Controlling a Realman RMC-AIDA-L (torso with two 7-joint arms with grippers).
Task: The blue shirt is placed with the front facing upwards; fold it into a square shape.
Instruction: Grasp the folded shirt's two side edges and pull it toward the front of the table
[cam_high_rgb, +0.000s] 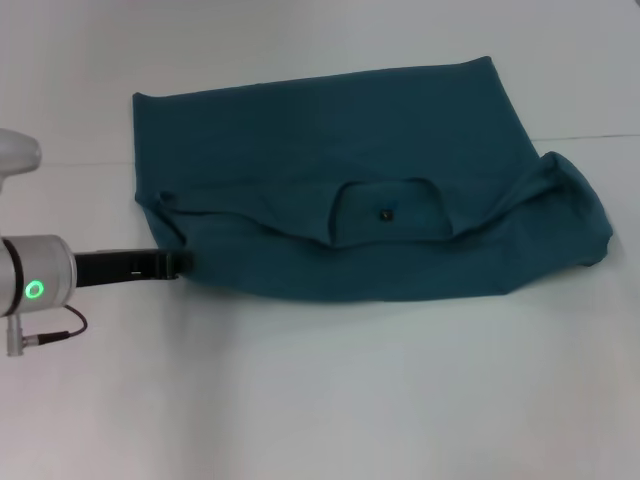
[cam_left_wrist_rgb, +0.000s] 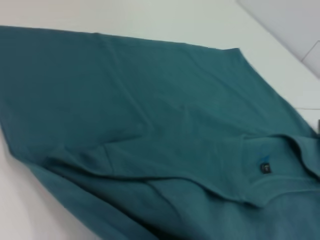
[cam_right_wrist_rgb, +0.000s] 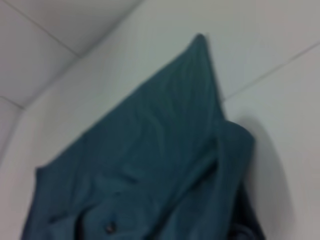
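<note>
Already the blue shirt (cam_high_rgb: 350, 190) lies folded once on the white table (cam_high_rgb: 320, 400), filling the head view from about ten o'clock across to three o'clock, its neckline and small dark label (cam_high_rgb: 386, 213) near the centre. The left gripper (cam_high_rgb: 178, 263) sits low at nine o'clock, its dark tip touching or just beside the shirt's near-left corner; I cannot tell from here whether its fingers are spread, narrowed, or pinching cloth. The right arm does not appear in this view. At three o'clock the sleeve end stands bunched and rounded rather than flat.

From the left wrist view, the shirt (cam_left_wrist_rgb: 150, 125) spreads wide with a soft ridge running through its folded layer, and the label (cam_left_wrist_rgb: 265, 166) shows at about four o'clock. No fingers show, so the grip remains unknown.

From the right wrist view, the shirt (cam_right_wrist_rgb: 160, 165) rises to a point at twelve o'clock, with a thick rolled edge at five o'clock. Again no fingers are visible.

The likely trouble, I judge, is twofold. If the left gripper catches only the top layer at that corner, the layers may slide apart and skew the next fold. And if the bunched right end is not flattened, the result may come out lopsided rather than square.
</note>
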